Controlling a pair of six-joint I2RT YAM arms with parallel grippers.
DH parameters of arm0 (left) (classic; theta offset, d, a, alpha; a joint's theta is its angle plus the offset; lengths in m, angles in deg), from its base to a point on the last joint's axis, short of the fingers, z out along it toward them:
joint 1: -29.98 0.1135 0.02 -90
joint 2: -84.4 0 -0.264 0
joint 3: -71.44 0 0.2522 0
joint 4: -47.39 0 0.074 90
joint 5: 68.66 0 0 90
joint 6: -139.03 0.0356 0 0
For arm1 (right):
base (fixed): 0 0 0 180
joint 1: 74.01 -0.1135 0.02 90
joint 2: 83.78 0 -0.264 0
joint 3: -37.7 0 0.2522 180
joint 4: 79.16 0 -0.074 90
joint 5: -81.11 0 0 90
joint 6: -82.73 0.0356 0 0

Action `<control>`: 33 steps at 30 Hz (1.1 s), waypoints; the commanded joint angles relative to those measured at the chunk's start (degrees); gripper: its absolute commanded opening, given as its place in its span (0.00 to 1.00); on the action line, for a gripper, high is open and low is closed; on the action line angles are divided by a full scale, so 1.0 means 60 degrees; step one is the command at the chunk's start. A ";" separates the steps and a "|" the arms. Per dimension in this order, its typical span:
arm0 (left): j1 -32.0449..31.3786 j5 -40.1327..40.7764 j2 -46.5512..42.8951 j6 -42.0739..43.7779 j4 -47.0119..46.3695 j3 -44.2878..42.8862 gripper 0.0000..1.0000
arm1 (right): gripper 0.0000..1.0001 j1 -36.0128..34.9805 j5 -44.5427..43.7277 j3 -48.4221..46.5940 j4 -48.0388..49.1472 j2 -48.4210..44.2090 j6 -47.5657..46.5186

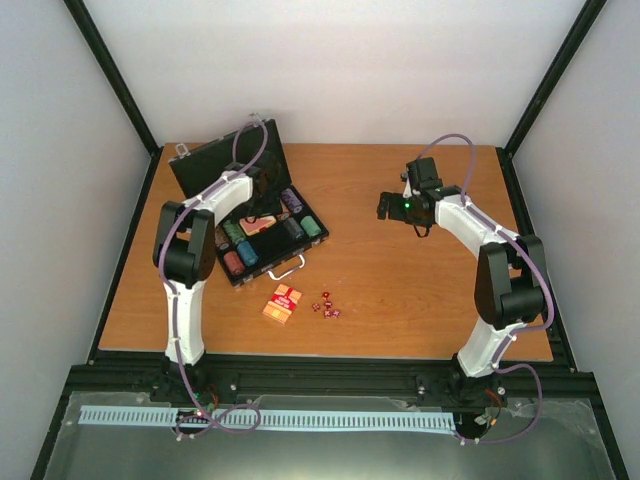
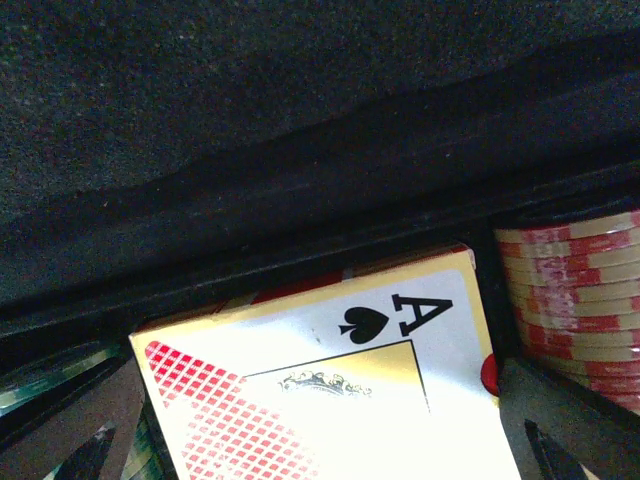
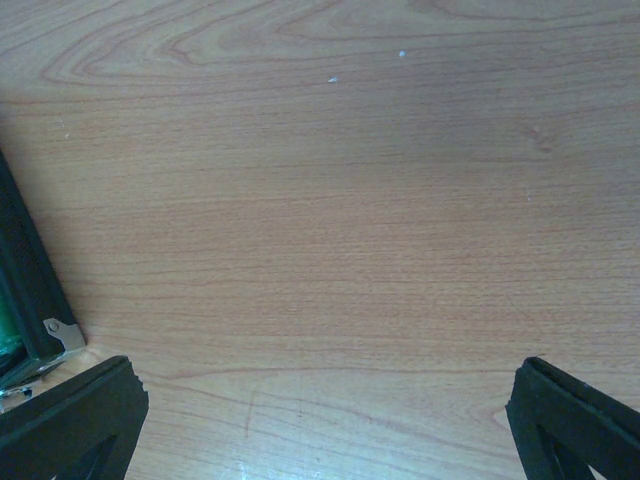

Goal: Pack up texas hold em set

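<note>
The open case [image 1: 222, 155] sits upper left in the top view, chips [image 1: 240, 256] slotted, one card box [image 2: 330, 400] in its middle bay between the left gripper's [image 2: 320, 455] fingers; whether they clamp it is unclear. A second box [image 1: 283, 303] and dice [image 1: 326, 307] lie unpacked on the table [image 1: 420, 290]; the right gripper [image 3: 325, 420] hovers, fingers apart.

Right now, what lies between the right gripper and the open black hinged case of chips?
Nothing: between the right gripper and black hinged case, the top external view shows only bare wooden table.
</note>
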 commanded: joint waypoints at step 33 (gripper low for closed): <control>0.0145 -0.1852 -0.1060 0.1438 -0.1178 -0.0337 1.00 | 1.00 -0.0001 -0.0209 0.0313 0.0033 -0.0300 -0.0187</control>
